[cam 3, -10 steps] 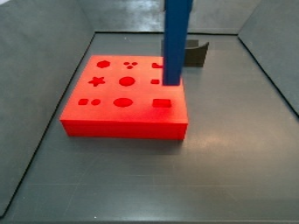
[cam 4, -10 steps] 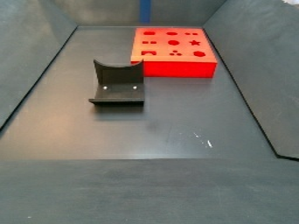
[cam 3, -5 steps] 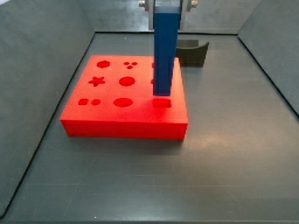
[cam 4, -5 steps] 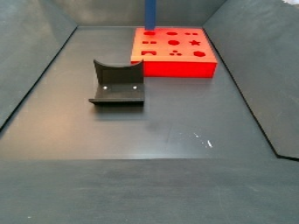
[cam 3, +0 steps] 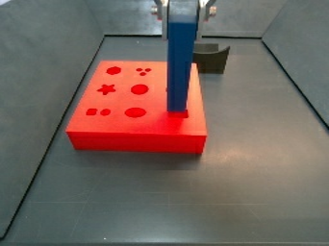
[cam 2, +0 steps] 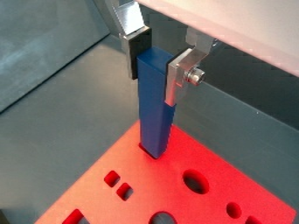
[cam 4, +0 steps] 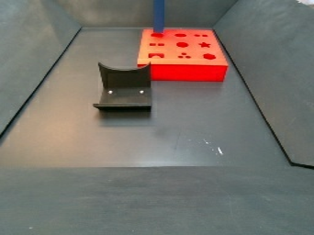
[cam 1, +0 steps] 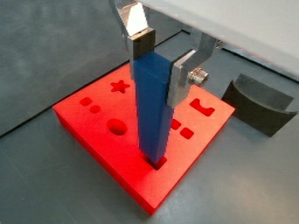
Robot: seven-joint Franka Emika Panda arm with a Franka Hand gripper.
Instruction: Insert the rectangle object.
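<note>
Above the red block [cam 1: 135,153], the gripper [cam 1: 162,51] grips the upright blue bar [cam 1: 149,109] by its top, lower end entering the rectangular hole near the block's corner; descent should stay vertical to avoid jamming.

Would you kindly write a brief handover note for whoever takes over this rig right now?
Gripper: above the red block, shut on the top of the rectangle object, which it holds upright.
Rectangle object: its lower end is at the rectangular hole near a corner of the block, seemingly just entering.
Dark curved holder: apart on the floor, unused.
Done: bar brought to its hole.
Left: push it fully in, then release.
</note>
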